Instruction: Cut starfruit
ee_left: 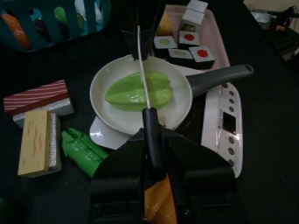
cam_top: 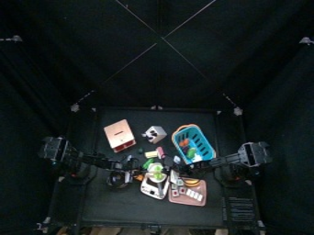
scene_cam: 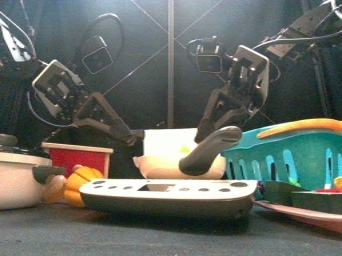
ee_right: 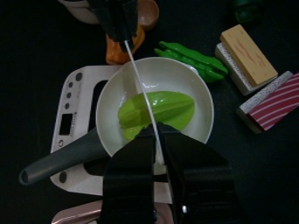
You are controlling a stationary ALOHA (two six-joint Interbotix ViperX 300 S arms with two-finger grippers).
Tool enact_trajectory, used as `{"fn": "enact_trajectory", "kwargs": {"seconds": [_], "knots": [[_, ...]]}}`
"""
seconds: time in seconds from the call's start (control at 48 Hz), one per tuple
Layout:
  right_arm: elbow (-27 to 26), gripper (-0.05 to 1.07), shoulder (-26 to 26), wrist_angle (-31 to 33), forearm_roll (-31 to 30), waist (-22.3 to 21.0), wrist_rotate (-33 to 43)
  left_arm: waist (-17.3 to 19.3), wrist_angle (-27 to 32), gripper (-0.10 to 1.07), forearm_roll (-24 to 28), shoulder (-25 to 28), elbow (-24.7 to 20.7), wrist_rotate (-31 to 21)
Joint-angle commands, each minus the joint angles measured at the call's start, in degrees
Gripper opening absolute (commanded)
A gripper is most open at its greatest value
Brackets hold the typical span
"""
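Looking down through the left wrist camera, I see the left gripper [ee_left: 149, 162] pinching a knife [ee_left: 143, 83] by its dark handle, with the thin blade running straight out over the starfruit [ee_left: 142, 90]. That green fruit lies in a small white pan [ee_left: 117, 114], and the pan's grey handle [ee_left: 222, 77] sticks out over a white kitchen scale [ee_left: 225, 122] on which the pan sits. The blade crosses the fruit near its middle; I cannot tell whether it is touching or just above.

From the right wrist camera, the right gripper [ee_right: 160, 157] has its jaws nearly closed on the far end of the knife blade. The knife [ee_right: 132, 61] shows here as a pale line across the bowl, coming from the other arm.

From above, both arms meet near the table's middle, over the pan [cam_top: 156, 171], the left arm [cam_top: 86, 163] from the left and the right arm [cam_top: 227, 161] from the right. A red box [cam_top: 119, 134] stands far left, and a teal basket [cam_top: 193, 139] far right.

Beside the pan in the left wrist view lie a wooden block [ee_left: 38, 140], a striped red-and-white piece [ee_left: 38, 94] and a green toy vegetable [ee_left: 79, 150]. A pink tray [ee_left: 187, 39] of sushi-like pieces sits beyond the pan.
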Motion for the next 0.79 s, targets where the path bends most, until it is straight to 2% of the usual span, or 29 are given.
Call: {"fn": "enact_trajectory", "kwargs": {"seconds": [0.0, 0.771], "knots": [[-0.7, 0.43, 0.1, 0.3, 0.2, -1.1, 0.3, -0.4, -0.3, 0.48, 0.4, -0.1, -1.3, 0.1], [-1.2, 0.43, 1.0, 0.2, 0.8, -0.9, 0.1, -0.4, -0.4, 0.48, 0.4, -0.1, -1.8, 0.1]]}}
